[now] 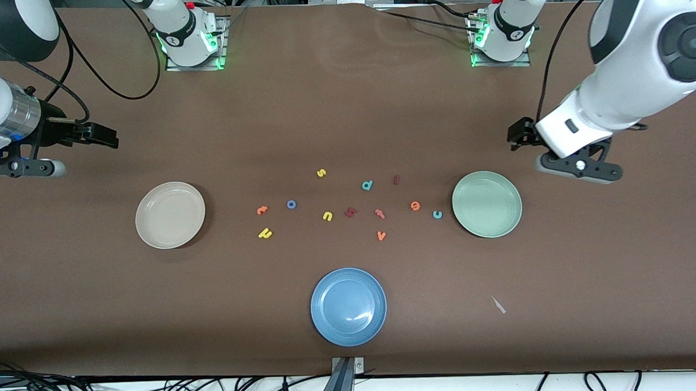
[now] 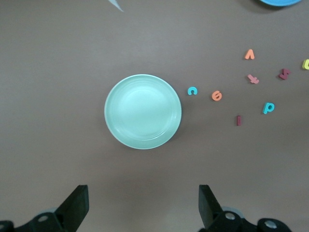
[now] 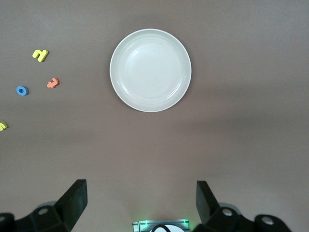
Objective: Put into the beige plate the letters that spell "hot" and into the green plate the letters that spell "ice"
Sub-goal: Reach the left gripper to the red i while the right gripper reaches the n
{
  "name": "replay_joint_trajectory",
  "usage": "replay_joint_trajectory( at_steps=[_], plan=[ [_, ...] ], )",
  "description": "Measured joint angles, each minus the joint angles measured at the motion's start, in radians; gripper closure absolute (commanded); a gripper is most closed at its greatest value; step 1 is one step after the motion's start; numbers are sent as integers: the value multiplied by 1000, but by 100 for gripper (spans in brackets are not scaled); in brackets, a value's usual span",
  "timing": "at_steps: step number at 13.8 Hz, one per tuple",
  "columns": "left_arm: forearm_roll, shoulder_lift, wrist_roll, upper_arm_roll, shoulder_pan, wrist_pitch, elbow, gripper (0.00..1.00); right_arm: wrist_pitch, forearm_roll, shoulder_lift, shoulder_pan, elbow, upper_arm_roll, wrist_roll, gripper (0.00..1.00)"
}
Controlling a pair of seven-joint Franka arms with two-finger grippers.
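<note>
Nothing is sorted yet as I look down on the table point(image 1: 345, 103): the beige plate point(image 1: 170, 215) at the right arm's end and the green plate point(image 1: 486, 204) at the left arm's end both sit bare, and all six letters I need lie loose on the brown cloth between them.

For "hot", the yellow h point(image 1: 265, 233), the blue o point(image 1: 291, 204) and an orange t point(image 1: 261, 210) cluster near the beige plate. For "ice", the teal c point(image 1: 437, 214) lies just beside the green plate, the orange e point(image 1: 415, 205) next to it, and the dark red i point(image 1: 396, 179) farther from the camera. Six placements remain, by my reckoning.

My left gripper point(image 2: 144, 205) hangs over bare cloth beside the green plate, jaws spread wide and empty; my right gripper point(image 3: 140, 203) hangs likewise near the beige plate, jaws apart, holding nothing.

The plates are round, shallow and smooth with a faint sheen; a blue plate point(image 1: 348, 306) sits nearest the camera. The letters are tiny, flat, matte foam cut-outs, the o a ring, the i a short bar. Decoys are mixed in: a yellow s point(image 1: 321, 173), a yellow u point(image 1: 327, 216), a teal d point(image 1: 367, 185) and an orange v point(image 1: 381, 235).
</note>
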Motion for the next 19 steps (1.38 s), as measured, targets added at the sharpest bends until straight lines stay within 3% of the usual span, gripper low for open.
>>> replay_joint_trajectory(
  at_steps=[10,19],
  plan=[
    [-20,149,0,-5,-156,67,0,0,19,4,42,1,0,-1,11,0],
    [-70,306,-60,-7,-257,211,-24,0,443,157,363,162,-7,20,514,0]
  ],
)
